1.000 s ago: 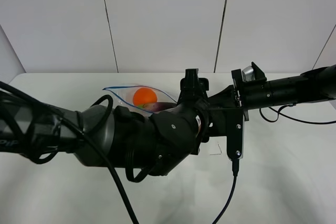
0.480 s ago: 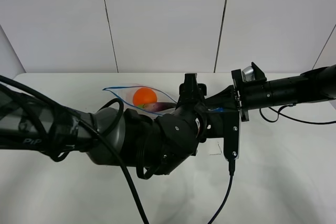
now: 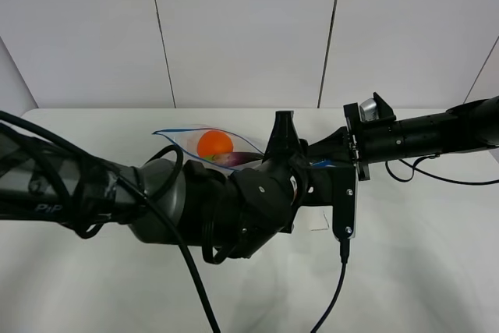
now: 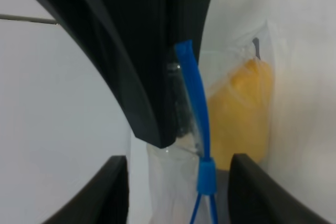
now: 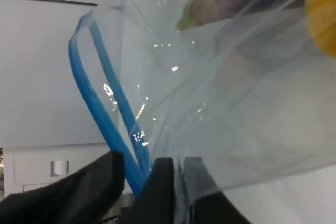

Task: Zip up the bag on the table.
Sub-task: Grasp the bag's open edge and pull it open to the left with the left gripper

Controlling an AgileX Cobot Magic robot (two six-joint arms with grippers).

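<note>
— Blue zipper strip point(image 4: 193, 98): where's it gone?
— Deeper between the left gripper point(image 4: 169, 98) fingers, not clamped yet; right gripper point(image 5: 152, 182) pinches the bag point(image 3: 204, 144) at table's point(image 3: 421, 271) twelve o'clock. Mouth gapes.

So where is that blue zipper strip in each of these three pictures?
Exterior high: the blue zipper strip outlines the open mouth of the bag, behind the left arm.
Left wrist: it runs down from between the dark fingers to the slider, beside the yellow fruit.
Right wrist: two blue tracks curve apart along the clear plastic.
Shared landmark: the strip itself.
</note>
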